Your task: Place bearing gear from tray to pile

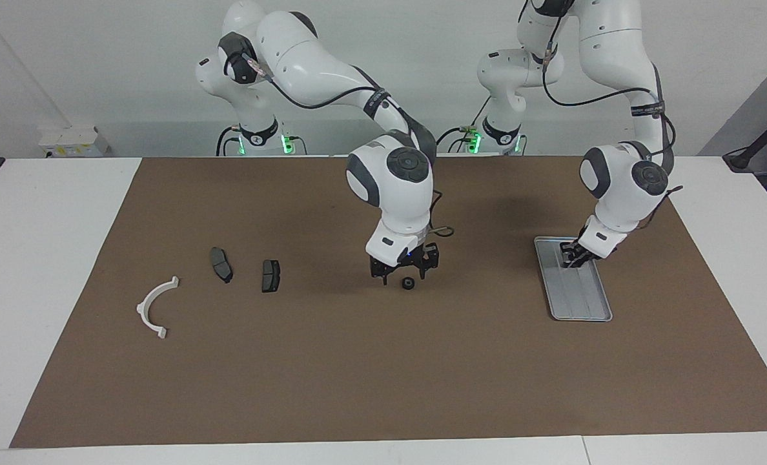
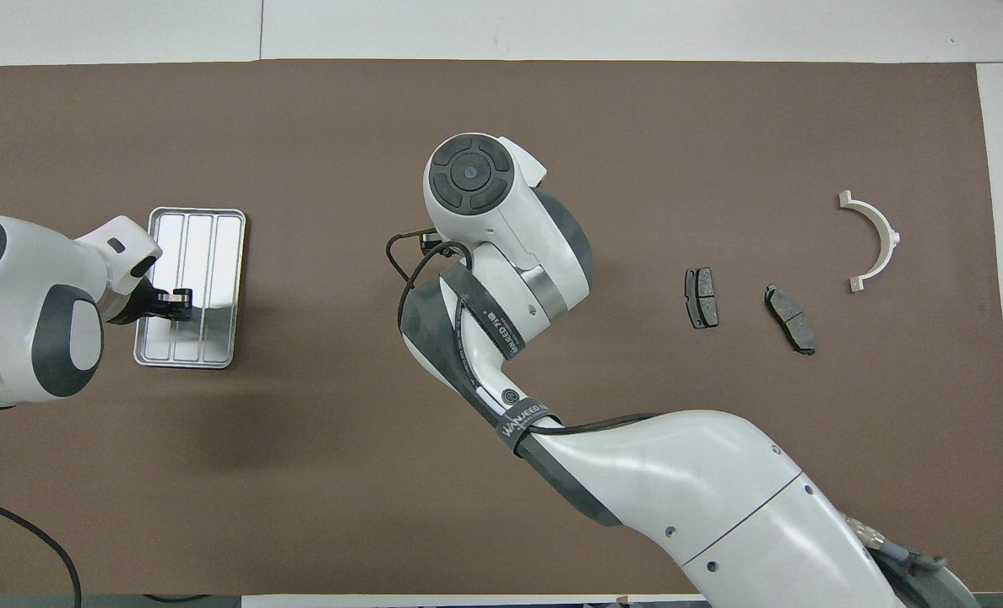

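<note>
While the bearing gear (image 1: 408, 283) sits on the brown mat (image 1: 357, 387) mid-worktop, well off the tray (image 1: 587, 310) and short of the pile, the right gripper (image 1: 403, 271) hangs directly over it, fingers apart, tips straddling it w/ the gear just below and between them. It's a small dark round part, so no long axis to line up; approach is straight down. Right arm is clearly the nearer one.

Left gripper (image 1: 574, 256) is low over the tray's end nearest the robots, toward the left arm's end of the worktop; it's mostly closed.

Pile, i.e. two brake pads (image 1: 271, 276) and white bracket (image 1: 154, 309), lies toward the right arm's end. Judgement: gear roughly halfway there.
</note>
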Controlling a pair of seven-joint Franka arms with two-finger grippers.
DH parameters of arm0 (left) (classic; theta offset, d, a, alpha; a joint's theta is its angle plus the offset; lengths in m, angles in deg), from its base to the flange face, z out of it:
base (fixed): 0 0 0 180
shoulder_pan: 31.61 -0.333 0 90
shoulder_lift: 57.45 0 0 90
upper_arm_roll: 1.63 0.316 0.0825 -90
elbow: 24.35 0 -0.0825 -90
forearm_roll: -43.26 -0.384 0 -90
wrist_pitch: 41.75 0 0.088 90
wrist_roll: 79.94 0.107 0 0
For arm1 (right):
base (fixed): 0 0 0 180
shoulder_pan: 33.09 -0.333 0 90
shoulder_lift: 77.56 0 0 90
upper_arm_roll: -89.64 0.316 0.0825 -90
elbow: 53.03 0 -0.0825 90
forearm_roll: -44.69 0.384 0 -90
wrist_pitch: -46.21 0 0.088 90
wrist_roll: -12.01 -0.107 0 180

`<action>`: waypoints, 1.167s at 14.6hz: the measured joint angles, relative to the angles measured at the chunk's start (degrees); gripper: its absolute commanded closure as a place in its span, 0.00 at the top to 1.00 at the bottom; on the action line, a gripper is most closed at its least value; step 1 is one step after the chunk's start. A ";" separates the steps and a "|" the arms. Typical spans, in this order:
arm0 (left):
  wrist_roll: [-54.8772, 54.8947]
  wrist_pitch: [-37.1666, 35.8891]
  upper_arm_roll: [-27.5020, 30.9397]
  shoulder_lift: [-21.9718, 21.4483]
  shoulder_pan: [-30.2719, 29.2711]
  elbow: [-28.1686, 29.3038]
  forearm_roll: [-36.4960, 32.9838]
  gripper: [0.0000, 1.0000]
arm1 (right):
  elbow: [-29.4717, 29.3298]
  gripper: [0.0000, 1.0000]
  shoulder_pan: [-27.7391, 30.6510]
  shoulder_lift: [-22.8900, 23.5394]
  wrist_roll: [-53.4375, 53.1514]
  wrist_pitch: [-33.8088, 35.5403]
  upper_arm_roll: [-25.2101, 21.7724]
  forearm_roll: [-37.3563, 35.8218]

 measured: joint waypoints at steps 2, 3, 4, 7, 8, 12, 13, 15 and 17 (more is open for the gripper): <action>-0.16 0.00 -0.04 -0.07 0.00 -0.21 0.01 0.00 | -0.01 0.90 -0.66 0.26 -1.26 -0.46 0.01 -0.02; -0.62 -0.12 -0.09 -0.27 0.01 -0.45 0.03 0.00 | -0.08 0.90 -0.91 0.26 -2.02 -0.48 0.01 -0.02; -1.83 -0.61 -0.24 -0.67 0.04 -0.94 0.05 0.00 | -0.22 0.90 -1.06 0.25 -2.84 -0.49 0.01 -0.02; -7.47 -3.37 -1.27 -2.03 1.58 -2.92 0.05 0.00 | -0.13 0.91 -1.12 0.36 -4.15 -0.82 0.01 -0.02; -9.49 -4.21 -1.43 -2.40 2.69 -3.39 0.05 0.00 | 0.24 0.91 -1.12 0.52 -4.43 -1.53 0.01 -0.02; -17.79 -5.03 -1.75 -2.83 6.83 -3.82 0.05 0.00 | 1.37 0.91 -1.86 1.45 -4.49 -3.01 0.06 -0.02; -19.90 -5.07 -1.82 -2.83 7.92 -3.82 0.07 0.00 | 1.80 0.91 -2.21 1.50 -4.51 -3.18 0.06 -0.02; -24.04 -5.12 -1.85 -2.83 10.06 -3.79 0.31 0.00 | 3.06 0.90 -2.61 1.52 -4.52 -4.18 0.06 -0.02; -26.34 -5.15 -1.89 -2.83 11.26 -3.79 0.40 0.00 | 4.69 0.90 -2.63 1.54 -4.52 -5.72 0.03 -0.02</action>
